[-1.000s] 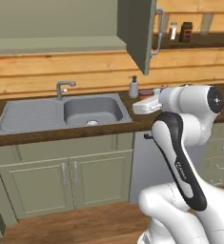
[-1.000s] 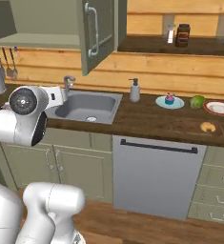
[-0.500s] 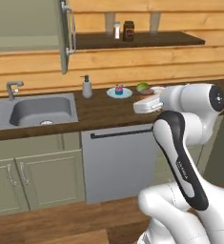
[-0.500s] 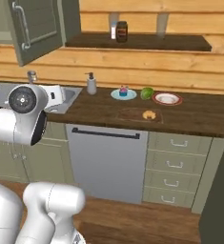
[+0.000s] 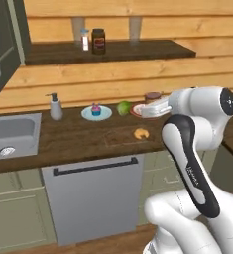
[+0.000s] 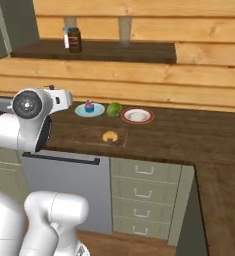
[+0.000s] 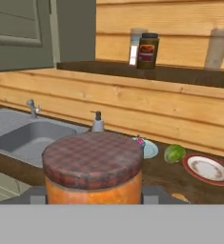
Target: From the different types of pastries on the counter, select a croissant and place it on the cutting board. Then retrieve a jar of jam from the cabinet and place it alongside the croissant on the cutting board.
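Note:
My gripper [image 5: 148, 102] is shut on the jar of jam [image 5: 152, 95], a short orange-brown jar with a dark checked lid. The jar [image 7: 92, 169] looms between the fingertips [image 7: 150, 192] in the hand view. I hold it up in front of the counter [image 5: 78, 141], short of the cutting board [image 5: 119, 140]. The golden croissant [image 5: 141, 133] lies on that board. From the right, the croissant [image 6: 109, 135] rests on the board [image 6: 91, 136], with the hand [image 6: 61, 98] to its upper left. The cabinet [image 5: 1, 44] door hangs at far left.
The pink cupcake [image 5: 95, 109] sits on a blue plate beside a green fruit [image 5: 123, 107] and a red-rimmed plate [image 6: 137, 115]. A soap dispenser [image 5: 55, 106] stands by the sink [image 5: 9, 139]. On the wall shelf stand a dark jar [image 5: 98, 40] and a white bottle [image 5: 85, 39].
The base has driven right, so the whole scene has slid left in both base views. The croissant and board now lie in front of the arm. The jar stays in the gripper.

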You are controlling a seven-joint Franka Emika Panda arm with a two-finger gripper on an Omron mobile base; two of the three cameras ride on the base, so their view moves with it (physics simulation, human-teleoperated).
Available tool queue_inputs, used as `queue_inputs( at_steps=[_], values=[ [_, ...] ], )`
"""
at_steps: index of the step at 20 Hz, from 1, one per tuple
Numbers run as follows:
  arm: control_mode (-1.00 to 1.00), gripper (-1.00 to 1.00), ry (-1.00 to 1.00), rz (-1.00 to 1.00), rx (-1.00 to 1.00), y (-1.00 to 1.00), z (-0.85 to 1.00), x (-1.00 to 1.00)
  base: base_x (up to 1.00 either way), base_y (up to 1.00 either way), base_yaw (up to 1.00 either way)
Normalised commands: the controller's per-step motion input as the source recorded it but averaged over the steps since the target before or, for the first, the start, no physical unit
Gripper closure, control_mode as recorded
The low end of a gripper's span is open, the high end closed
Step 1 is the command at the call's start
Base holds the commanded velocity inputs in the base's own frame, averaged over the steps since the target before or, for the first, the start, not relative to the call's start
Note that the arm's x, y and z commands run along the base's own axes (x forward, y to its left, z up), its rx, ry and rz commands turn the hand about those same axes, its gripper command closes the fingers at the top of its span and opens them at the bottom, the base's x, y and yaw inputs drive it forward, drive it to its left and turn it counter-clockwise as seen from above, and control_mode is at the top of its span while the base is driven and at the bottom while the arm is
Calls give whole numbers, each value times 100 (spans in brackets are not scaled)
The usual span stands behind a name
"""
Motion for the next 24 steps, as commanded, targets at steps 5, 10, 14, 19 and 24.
queue_inputs(
  at_steps=[5,10,14,19,24],
  values=[
    [100,100,0,0,0,0,0,0,67,4,7],
    [100,100,0,0,0,0,0,0,58,2,10],
    [100,100,0,0,0,0,0,0,48,0,10],
    [-100,100,0,3,0,0,-15,6,26,0,10],
    [-100,100,0,28,0,-28,-96,33,0,0,0]
  ],
)
